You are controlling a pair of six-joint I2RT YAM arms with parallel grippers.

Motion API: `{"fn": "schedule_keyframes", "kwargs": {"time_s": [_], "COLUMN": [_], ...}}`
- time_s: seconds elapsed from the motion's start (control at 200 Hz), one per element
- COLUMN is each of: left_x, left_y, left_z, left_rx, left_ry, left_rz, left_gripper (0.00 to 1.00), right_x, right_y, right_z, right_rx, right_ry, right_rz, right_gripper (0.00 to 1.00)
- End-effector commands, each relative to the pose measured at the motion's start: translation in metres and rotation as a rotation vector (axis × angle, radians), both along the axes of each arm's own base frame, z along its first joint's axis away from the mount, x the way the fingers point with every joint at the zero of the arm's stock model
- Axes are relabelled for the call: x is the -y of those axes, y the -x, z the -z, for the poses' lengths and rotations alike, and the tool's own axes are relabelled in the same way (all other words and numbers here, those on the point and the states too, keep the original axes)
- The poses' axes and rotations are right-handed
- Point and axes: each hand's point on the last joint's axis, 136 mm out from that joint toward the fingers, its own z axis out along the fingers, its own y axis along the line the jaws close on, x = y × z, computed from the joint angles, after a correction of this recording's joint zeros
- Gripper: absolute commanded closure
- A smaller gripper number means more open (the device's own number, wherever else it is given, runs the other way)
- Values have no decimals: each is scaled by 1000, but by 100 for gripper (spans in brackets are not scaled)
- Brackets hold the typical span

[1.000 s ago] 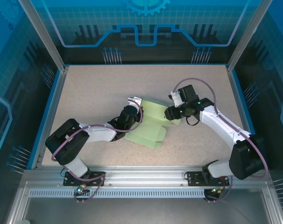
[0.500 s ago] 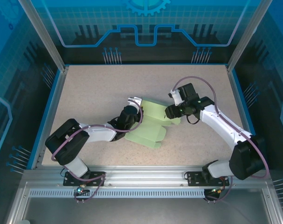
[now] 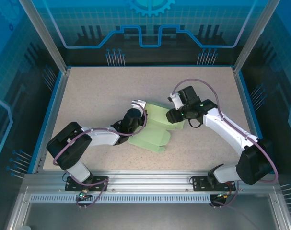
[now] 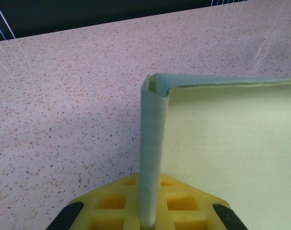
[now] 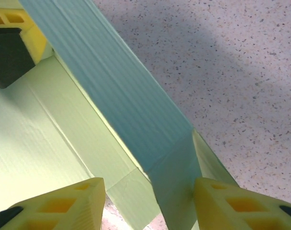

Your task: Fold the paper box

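**Subject.** The paper box [image 3: 154,130] is partly formed near the middle of the table [image 3: 92,91], between the two grippers. It is a pale mint-green cardboard piece. Its broad panels are tilted up off the surface on the left gripper's side and its near corner is pointing toward the arm bases. In the left wrist view, the paper box [image 4: 226,143] is showing one narrow side wall standing upright, folded at a rounded corner against a wide panel. In the right wrist view, the paper box [image 5: 44,139] is showing a long flap rising at a slant above the creased inner panels.

**Left gripper.** The left gripper [image 3: 136,109] is sitting at the box's left edge. Its yellow pads [image 4: 183,206] are pressing together on the bottom of the upright wall, so it is pinching the cardboard.

**Right gripper.** The right gripper [image 3: 174,117] is reaching over the box's right end. Its fingers [image 5: 56,201] are standing spread apart and straddling the raised flap. The flap's lower end is lying just beside the right-hand finger, with a clear gap to the other one. No firm grip is showing.

**Surroundings.** The table is speckled beige with a blue border. An aluminium rail [image 3: 145,178] is running along its near edge and carrying both arm bases.
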Motion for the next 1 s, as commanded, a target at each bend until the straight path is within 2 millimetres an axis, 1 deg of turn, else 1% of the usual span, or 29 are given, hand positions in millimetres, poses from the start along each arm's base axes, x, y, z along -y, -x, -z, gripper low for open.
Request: {"fn": "schedule_keyframes", "kwargs": {"time_s": [0.0, 0.12, 0.27, 0.385, 0.475, 0.535, 0.635, 0.71, 0.865, 0.915, 0.996], "left_x": [5, 6, 5, 5, 4, 3, -1, -4, -13, -14, -16], "left_y": [-2, -1, -1, -1, -1, -1, -1, -3, -4, -5, -7], "left_z": [-22, -23, -24, -24, -22, -22, -20, -19, -19, -20, -21], "left_rx": [28, 28, 26, 25, 19, 15, 8, 6, -4, -7, -12], "left_ry": [49, 50, 44, 49, 48, 46, 34, 22, 1, -3, -4], "left_rz": [-5, -1, -4, -6, -11, -16, -38, -58, -102, -111, -124], "left_gripper": [99, 99, 99, 99, 99, 99, 99, 99, 99, 99, 99], "right_x": [-15, -29, -40, -49, -51, -48, -33, -23, -2, 0, 0], "right_y": [2, -5, -13, -17, -20, -20, -18, -12, 9, 15, 28], "right_z": [3, 6, 8, 5, 2, 1, 6, 10, 15, 15, 21], "right_rx": [-18, -28, -35, -24, -10, -2, 1, -3, -24, -31, -54], "right_ry": [-51, -118, -171, -236, -268, -258, -201, -153, -81, -78, -77], "right_rz": [0, 9, 33, 49, 66, 76, 99, 112, 136, 140, 149], "right_gripper": [49, 52, 56, 58, 58, 58, 58, 56, 50, 48, 45]}}
